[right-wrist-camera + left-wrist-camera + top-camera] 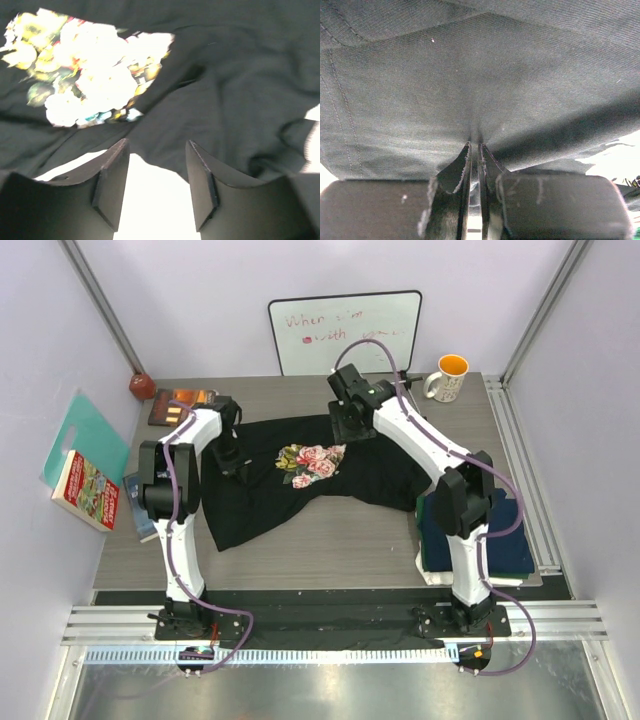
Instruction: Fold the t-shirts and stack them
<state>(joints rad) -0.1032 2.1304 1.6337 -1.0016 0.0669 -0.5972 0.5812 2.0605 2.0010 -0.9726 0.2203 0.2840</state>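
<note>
**A:** Starting at the left edge, what crowds the worktop [330, 540]?

**B:** A teal board [88, 435] leans on the left wall, and a colourful book [85, 490] is propped in front of it, off the worktop's side. A second book [182, 405] lies flat at the back-left corner, near a small reddish round thing [142, 386].

**A:** And the left fingers [464, 170]?

**B:** They are pressed together on a pinch of the black t-shirt [260, 510], at its left side. The cloth puckers into the slit between them.

**A:** Where does that shirt lie?

**B:** It is spread rumpled across the middle of the worktop, with its floral print [312, 462] near the centre. A wide band of bare worktop runs between the shirt and the near edge, between the two arms.

**A:** And the right fingers [111, 180]?

**B:** They stand well apart at the shirt's back edge, and bright worktop shows through the gap. They do not touch the cloth.

**A:** What is further right?

**B:** A folded stack sits at the right edge, partly behind the right arm. It has a navy shirt [505, 530] on top, a green shirt [424, 508] under it and a white shirt [432, 575] at the bottom. The black shirt's right end comes up just beside the stack. A whiteboard [345, 332] leans on the back wall, and a mug [447, 378] stands at the back-right corner.

**A:** What about surfaces?

**B:** The black cloth is a matte, fine diagonal weave with stitched seam lines. The fingers are hard, dark wedges. The worktop is grey wood grain, and the mug is glossy white with an orange inside.
</note>
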